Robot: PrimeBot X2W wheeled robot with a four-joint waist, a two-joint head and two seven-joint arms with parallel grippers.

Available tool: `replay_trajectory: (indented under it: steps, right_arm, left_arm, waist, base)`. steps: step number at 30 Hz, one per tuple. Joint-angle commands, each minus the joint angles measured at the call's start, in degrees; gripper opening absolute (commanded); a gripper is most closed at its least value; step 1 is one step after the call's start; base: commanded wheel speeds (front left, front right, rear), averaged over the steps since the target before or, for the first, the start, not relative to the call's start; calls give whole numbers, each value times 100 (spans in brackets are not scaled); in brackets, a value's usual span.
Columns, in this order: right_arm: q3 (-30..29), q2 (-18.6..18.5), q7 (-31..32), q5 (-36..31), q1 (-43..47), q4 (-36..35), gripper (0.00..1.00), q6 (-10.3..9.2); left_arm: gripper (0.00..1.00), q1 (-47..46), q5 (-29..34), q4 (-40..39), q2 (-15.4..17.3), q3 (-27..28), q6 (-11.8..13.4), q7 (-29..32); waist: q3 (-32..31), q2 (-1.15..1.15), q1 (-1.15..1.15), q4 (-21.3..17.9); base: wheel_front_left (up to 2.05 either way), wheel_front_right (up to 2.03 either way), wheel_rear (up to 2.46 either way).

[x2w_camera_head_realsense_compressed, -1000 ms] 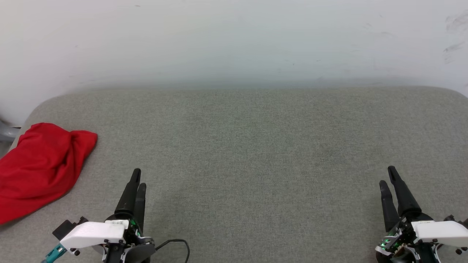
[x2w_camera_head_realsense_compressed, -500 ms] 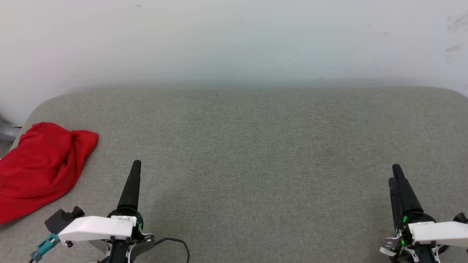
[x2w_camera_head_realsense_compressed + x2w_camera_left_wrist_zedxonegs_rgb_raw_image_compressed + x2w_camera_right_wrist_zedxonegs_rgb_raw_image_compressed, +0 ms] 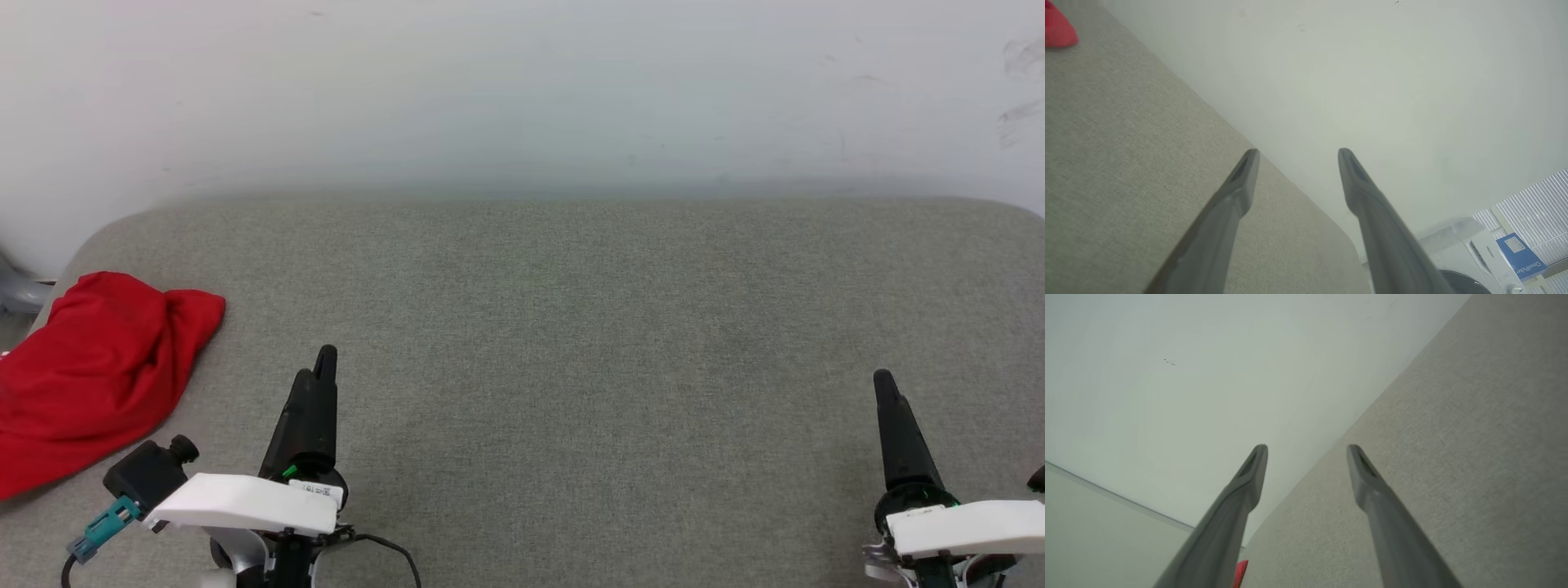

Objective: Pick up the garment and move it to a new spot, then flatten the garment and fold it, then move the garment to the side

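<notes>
1. Presently the garment lies bunched at the left end of the grey pad, its near part running out of the head view. No lettering is visible on the garment.
2. The left gripper is over the pad's near-left part, near the garment but not touching it. The right gripper is at the pad's near-right end, well apart from it. Both have jaws apart and empty.
3. Step in hand, in my judgement: the pick-up. Advised: bring the left arm toward the pad's left end, tip the fingers down, pinch a raised fold rather than a flat edge, and lift clear before carrying.
4. In the head view the fingers overlap and the gap is hard to read; the wrist views show it plainly. The left wrist view adds a white appliance and a blue box beyond the pad's edge.
</notes>
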Motion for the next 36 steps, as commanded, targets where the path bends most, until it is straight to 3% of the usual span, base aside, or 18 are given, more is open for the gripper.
replay_trajectory:
  steps: [1, 18, 36]
  right_arm:
    - [-8, -3, -66, -363, -5, -137, 100, 1]
    - [-53, 3, -71, -2556, 191, -590, 100, 0]
    - [-73, 5, 98, -4083, 369, -971, 100, 0]
  left_arm:
    - [100, -13, 330, -150, 11, -72, 1, -69]
    - [100, 46, 2436, -80, 40, -302, 157, -377]
    - [100, 68, 3818, -60, 176, -485, 549, -668]
  waist:
    - [-4, 0, 0, 3]
    - [-30, 0, 0, 1]
    - [-39, 0, -1, 42]
  base:
    - [0, 0, 0]
    - [0, 0, 0]
    - [0, 0, 0]
